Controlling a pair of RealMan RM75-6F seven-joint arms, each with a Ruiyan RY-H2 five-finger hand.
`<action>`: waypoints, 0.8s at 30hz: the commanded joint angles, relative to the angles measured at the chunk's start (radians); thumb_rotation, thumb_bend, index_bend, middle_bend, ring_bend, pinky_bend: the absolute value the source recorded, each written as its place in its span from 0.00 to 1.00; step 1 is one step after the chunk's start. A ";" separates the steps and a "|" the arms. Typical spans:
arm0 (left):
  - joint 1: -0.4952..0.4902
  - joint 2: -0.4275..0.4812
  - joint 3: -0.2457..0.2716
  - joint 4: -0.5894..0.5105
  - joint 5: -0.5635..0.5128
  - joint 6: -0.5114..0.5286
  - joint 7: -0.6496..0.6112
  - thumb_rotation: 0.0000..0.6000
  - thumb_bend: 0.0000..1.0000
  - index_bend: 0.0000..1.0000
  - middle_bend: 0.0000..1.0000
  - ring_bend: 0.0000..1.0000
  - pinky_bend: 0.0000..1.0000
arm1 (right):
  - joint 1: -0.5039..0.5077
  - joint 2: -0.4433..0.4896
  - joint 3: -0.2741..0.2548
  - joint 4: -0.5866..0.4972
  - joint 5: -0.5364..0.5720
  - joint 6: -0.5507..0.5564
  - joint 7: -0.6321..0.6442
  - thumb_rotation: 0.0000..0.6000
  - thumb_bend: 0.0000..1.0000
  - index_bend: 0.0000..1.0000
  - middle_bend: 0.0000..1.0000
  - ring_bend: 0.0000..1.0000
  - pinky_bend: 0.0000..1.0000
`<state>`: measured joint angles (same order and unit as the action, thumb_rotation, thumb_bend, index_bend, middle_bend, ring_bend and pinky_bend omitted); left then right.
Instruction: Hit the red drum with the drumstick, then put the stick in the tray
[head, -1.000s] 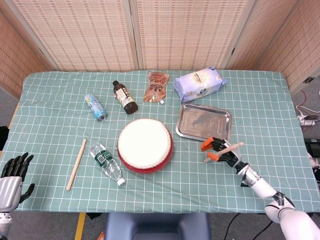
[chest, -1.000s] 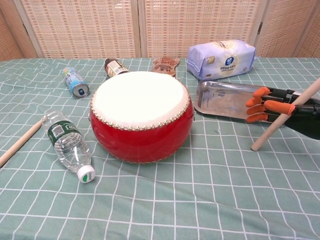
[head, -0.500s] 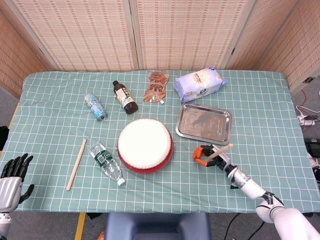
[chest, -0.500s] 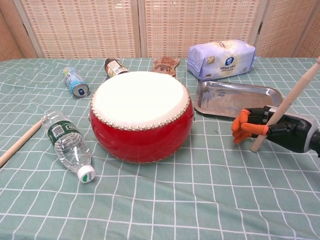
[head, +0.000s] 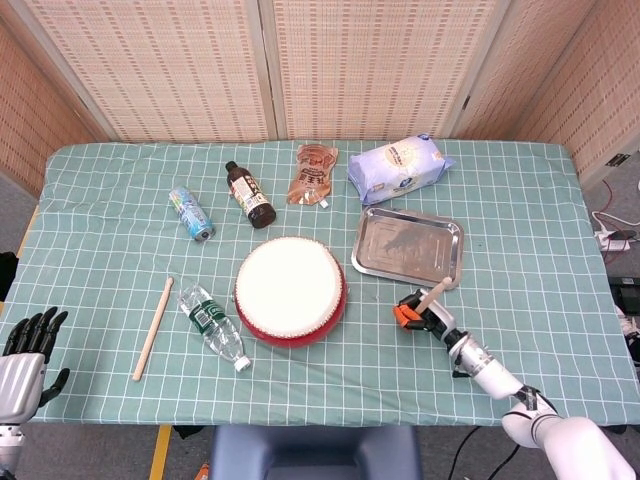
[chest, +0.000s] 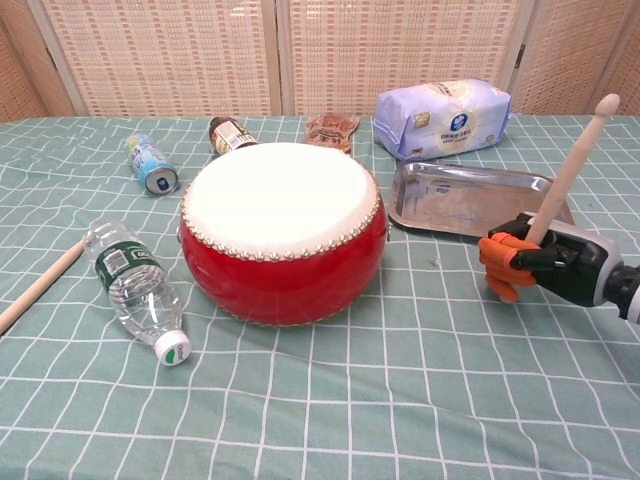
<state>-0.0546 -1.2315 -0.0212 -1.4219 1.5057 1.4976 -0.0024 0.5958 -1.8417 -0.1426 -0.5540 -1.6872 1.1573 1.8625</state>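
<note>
— What's different with the right hand (chest: 527, 262)?
— It sits lower and closer in, fingers curled tighter round the drumstick (chest: 573, 166).
— And the stick?
— It's swung from a shallow slant to nearly upright — tip raised.

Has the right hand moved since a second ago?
Yes. The right hand, holding the drumstick, has pulled nearer the robot, away from the tray.
</note>
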 joint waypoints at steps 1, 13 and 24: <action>0.000 0.000 -0.001 0.001 -0.001 0.000 -0.001 1.00 0.29 0.00 0.00 0.00 0.02 | 0.001 -0.002 0.003 -0.002 0.002 0.002 -0.010 1.00 0.70 1.00 0.94 0.95 0.82; -0.002 -0.004 0.000 0.011 -0.003 -0.005 -0.002 1.00 0.29 0.00 0.00 0.00 0.02 | -0.001 -0.012 0.014 -0.007 0.014 0.001 -0.083 1.00 0.95 1.00 1.00 1.00 1.00; 0.000 -0.006 -0.001 0.023 -0.008 -0.005 -0.011 1.00 0.29 0.00 0.00 0.00 0.02 | 0.029 0.055 0.044 -0.118 0.030 -0.034 -0.433 1.00 1.00 1.00 1.00 1.00 1.00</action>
<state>-0.0547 -1.2378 -0.0217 -1.3995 1.4980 1.4927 -0.0125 0.6083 -1.8286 -0.1159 -0.6056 -1.6667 1.1400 1.5703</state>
